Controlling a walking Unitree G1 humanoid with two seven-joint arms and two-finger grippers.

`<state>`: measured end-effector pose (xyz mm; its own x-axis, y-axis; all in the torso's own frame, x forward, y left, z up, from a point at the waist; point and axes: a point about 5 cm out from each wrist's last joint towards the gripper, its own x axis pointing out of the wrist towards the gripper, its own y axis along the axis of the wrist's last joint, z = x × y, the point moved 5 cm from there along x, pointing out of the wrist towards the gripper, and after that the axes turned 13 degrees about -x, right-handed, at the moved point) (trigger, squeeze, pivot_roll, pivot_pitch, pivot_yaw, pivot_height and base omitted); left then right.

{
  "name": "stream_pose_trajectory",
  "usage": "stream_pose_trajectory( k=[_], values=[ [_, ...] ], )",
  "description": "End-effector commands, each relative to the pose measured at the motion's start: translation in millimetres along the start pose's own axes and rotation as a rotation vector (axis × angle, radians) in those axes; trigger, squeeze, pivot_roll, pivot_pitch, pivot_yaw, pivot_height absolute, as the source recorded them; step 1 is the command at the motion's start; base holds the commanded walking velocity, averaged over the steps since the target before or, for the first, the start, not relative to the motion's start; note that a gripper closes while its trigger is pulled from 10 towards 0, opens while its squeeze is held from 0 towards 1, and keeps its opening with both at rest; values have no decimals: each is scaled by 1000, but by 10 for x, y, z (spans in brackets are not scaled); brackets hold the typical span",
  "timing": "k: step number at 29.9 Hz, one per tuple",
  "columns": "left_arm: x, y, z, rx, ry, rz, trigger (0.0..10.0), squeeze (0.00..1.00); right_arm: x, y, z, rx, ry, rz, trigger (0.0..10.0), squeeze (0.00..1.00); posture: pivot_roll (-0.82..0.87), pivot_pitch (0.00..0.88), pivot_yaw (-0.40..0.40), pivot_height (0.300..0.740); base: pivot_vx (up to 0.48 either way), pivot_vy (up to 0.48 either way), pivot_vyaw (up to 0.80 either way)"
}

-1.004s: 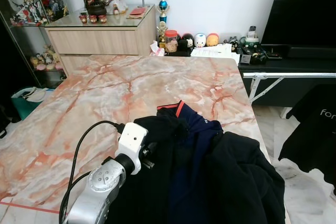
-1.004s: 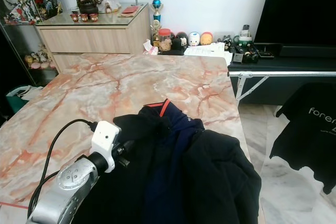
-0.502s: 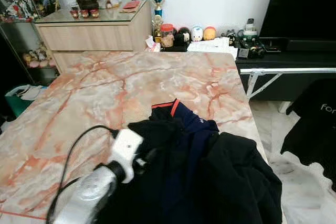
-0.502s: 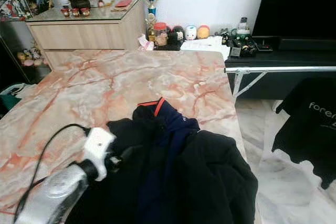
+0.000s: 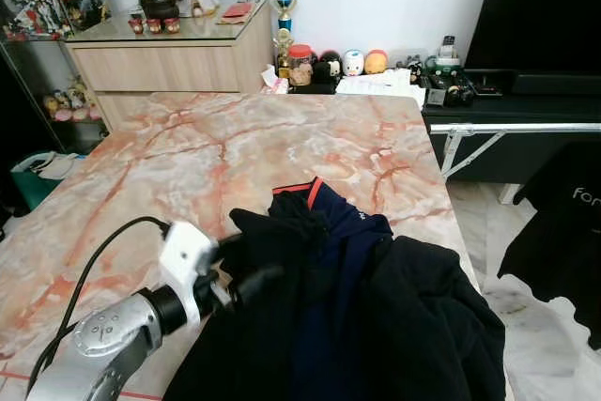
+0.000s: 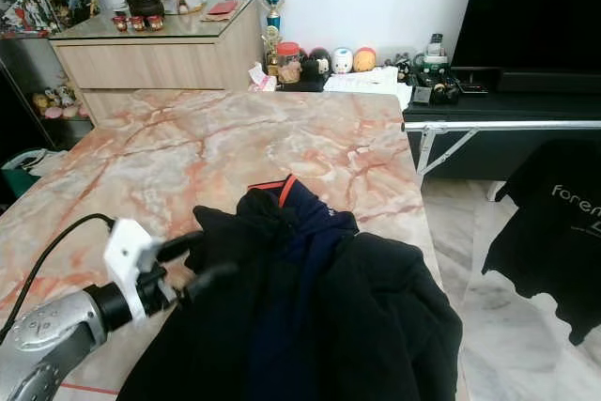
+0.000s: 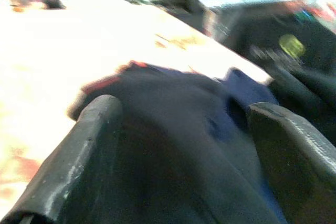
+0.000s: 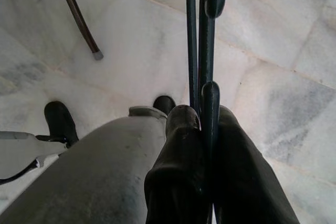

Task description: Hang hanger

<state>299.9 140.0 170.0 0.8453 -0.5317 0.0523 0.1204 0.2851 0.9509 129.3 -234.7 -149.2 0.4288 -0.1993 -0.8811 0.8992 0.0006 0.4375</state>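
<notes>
Hanger (image 8: 206, 35): dark green wire, seen in the right wrist view running out past the fingertips over a pale marble floor (image 8: 294, 40). Right gripper (image 8: 210, 129) has its fingers pressed together on the wire, so it is gripping the hanger, held low beside the robot.

Left gripper (image 5: 246, 265) is over the counter (image 5: 188, 157), at about 9 o'clock of the heap of dark clothes (image 5: 376, 326). Fingers are spread apart, side by side, tips at the black garment's edge; nothing between them. The left wrist view looks between both fingers onto a navy garment (image 7: 210, 129) with a red-trimmed collar (image 5: 307, 192).

The heap lies at the near right corner of the counter, part of it drooping over the edge at 5 o'clock.

Risks, as judged:
- Layers overlap. A closing pinch may take two garments at once, or only a loose fold that slips out on lifting.
- A tug toward 9 o'clock could shift the pile; a tug toward 3 o'clock could send it off the edge.
- The wire is thin and held in a narrow pinch, so it may swivel in the grip when loaded.
- The left wrist view is blurred, so contact is uncertain.
</notes>
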Motion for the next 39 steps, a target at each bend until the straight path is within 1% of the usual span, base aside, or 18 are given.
stream_pose_trajectory(
  k=[1, 3, 5, 6, 8, 9, 10, 13, 14, 15, 19, 21, 23, 29, 39],
  values=[
    [17, 65, -192, -24, 128, 69, 10000, 0, 0, -7, -20, 3, 5, -3, 10000, 0, 139, 0, 55, 740, 0, 0, 0],
    [58, 21, -235, -39, 194, 98, 10000, 0, -1, -6, -17, 6, 2, -3, 10000, 0, 135, 0, 55, 740, 0, 0, 0],
    [92, -33, -246, -54, 249, 132, 10000, 0, -1, -8, -15, 8, 1, -2, 10000, 0, 132, 0, 55, 740, 0, 0, 0],
    [97, -58, -253, -77, 274, 143, 10000, 0, -2, -10, -14, 10, 0, -2, 10000, 0, 122, 0, 57, 740, 0, 0, 0],
    [101, -72, -255, -86, 289, 150, 10000, 0, -2, -11, -13, 11, 0, -2, 10000, 0, 121, 0, 56, 740, 0, 0, 0],
    [130, -138, -207, -49, 300, 137, 10000, 0, -3, -13, -5, 25, -6, 0, 10000, 0, 122, 0, 53, 740, 0, 0, 0],
    [140, -153, -184, -34, 299, 134, 10000, 0, -4, -14, -2, 30, -9, 1, 10000, 0, 122, 0, 53, 740, 0, 0, 0],
    [152, -160, -180, -32, 305, 140, 10000, 0, -5, -17, 2, 36, -12, 1, 10000, 0, 123, 0, 51, 740, 0, -91, 0],
    [150, -150, -194, -27, 309, 144, 10000, 0, -5, -16, 3, 41, -13, 3, 10000, 0, 123, 0, 51, 740, 0, -326, 0],
    [144, -112, -242, -23, 325, 161, 10000, 0, -6, -11, 0, 52, -11, 8, 10000, 0, 124, 0, 51, 740, 0, -480, 0],
    [134, -74, -287, -13, 340, 177, 10000, 0, -6, -10, -2, 49, -9, 10, 10000, 0, 125, 0, 53, 740, 0, -480, 0],
    [126, -40, -329, 6, 354, 193, 10000, 0, -6, -10, -4, 51, -9, 10, 10000, 0, 128, 0, 53, 740, 0, -480, 0],
    [130, -53, -322, 23, 344, 181, 10000, 0, -6, -13, -6, 48, -7, 7, 10000, 0, 128, 0, 53, 740, 0, -480, 0],
    [138, -43, -306, 15, 343, 193, 10000, 0, -5, -10, -1, 52, -9, 7, 10000, 0, 126, 0, 53, 740, 0, -480, 0],
    [164, -59, -302, 28, 329, 186, 10000, 0, -2, 3, -15, 51, -4, 8, 10000, 0, 120, 0, 61, 740, 0, -480, 0]
  ],
)
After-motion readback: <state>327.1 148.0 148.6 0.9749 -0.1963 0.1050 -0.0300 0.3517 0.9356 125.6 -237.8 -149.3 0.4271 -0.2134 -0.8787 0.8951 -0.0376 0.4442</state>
